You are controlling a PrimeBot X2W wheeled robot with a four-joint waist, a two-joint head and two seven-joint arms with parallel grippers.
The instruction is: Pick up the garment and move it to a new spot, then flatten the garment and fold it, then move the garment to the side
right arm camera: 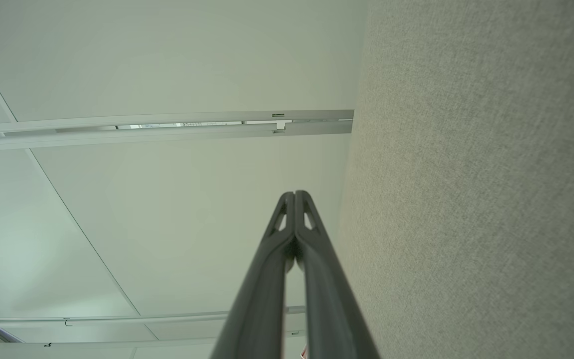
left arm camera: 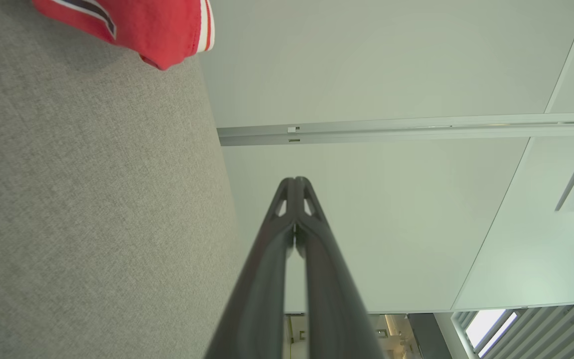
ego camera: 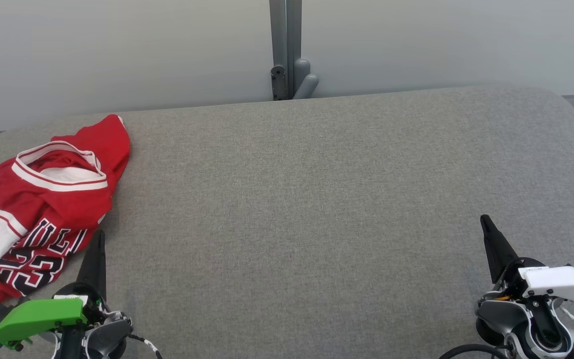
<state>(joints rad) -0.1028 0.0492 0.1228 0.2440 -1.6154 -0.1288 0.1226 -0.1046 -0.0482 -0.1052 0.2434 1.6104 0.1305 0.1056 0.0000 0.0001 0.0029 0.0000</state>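
Left end effector (ego camera: 100, 235) closed beside crumpled garment (ego camera: 60, 202), right end effector (ego camera: 485, 220) closed

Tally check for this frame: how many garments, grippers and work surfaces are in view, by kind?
Red jersey: 1
Grippers: 2, left gripper and right gripper, both shut
Grey fabric surface: 1
Total: 4

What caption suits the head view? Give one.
Red jersey lies crumpled on grey table; left gripper, right gripper shut.
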